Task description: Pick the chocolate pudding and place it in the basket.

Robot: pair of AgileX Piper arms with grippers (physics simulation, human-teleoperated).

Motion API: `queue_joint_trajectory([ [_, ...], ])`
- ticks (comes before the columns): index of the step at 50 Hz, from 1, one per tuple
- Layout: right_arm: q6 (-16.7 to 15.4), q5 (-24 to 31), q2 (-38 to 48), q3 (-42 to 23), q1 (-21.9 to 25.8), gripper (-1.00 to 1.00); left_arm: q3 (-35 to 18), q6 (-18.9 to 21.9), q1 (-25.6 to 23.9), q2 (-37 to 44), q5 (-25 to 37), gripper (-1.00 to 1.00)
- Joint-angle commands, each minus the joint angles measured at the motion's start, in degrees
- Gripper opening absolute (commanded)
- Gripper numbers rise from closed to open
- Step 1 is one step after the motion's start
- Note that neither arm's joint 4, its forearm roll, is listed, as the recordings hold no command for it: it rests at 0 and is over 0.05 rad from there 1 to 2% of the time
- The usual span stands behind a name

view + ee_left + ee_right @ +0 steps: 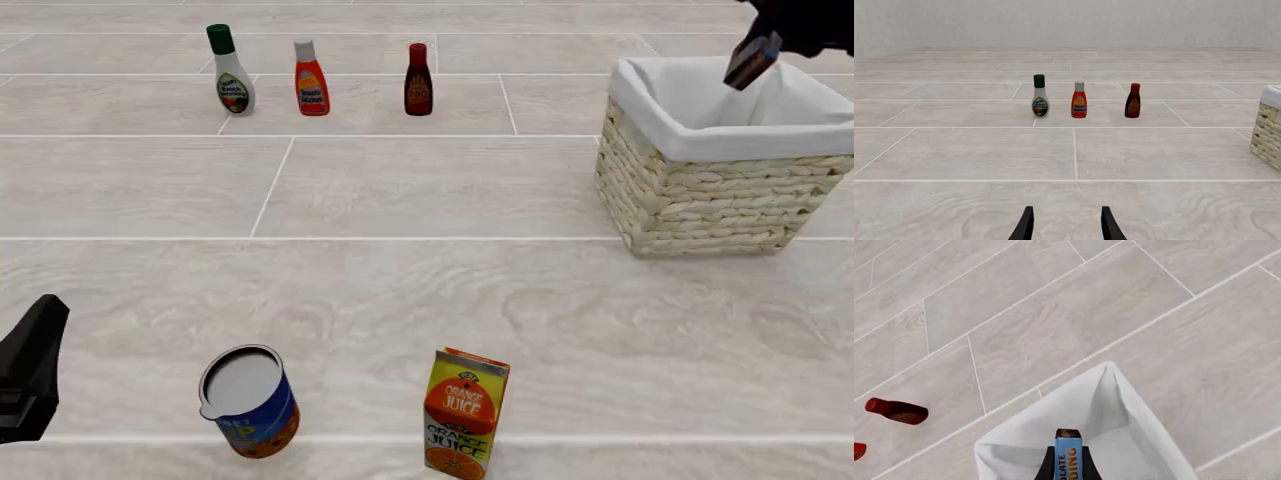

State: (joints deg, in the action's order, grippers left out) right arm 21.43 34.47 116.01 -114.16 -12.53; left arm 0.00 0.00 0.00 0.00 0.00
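Observation:
The chocolate pudding (751, 60), a small brown carton with a blue edge, hangs tilted over the far right side of the basket (694, 190), above its white lining. My right gripper (767, 42) is shut on it. In the right wrist view the pudding (1068, 452) sits between the dark fingers (1046, 467), with the lining of the basket (1134, 425) below. My left gripper (1067, 227) is open and holds nothing, low at the near left of the table (30, 380). The left wrist view catches the basket's edge (1267, 130).
Three bottles stand in a row at the back: a green-capped one (231, 72), an orange one (311, 80) and a dark brown sauce bottle (418, 82). Near the front stand an open blue can (248, 402) and an orange juice carton (463, 412).

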Motion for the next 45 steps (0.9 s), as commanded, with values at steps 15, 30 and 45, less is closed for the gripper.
queue_joint_trajectory([
  [15,1.0,-1.9,0.8,3.0,0.0,-1.00,0.0,0.0,0.0,0.0,0.0,1.00],
  [30,0.8,-2.7,0.9,4.5,-0.5,-1.00,0.0,0.0,0.0,0.0,0.0,1.00],
  [45,1.0,-2.9,1.0,5.6,-0.7,-1.00,0.0,0.0,0.0,0.0,0.0,1.00],
])
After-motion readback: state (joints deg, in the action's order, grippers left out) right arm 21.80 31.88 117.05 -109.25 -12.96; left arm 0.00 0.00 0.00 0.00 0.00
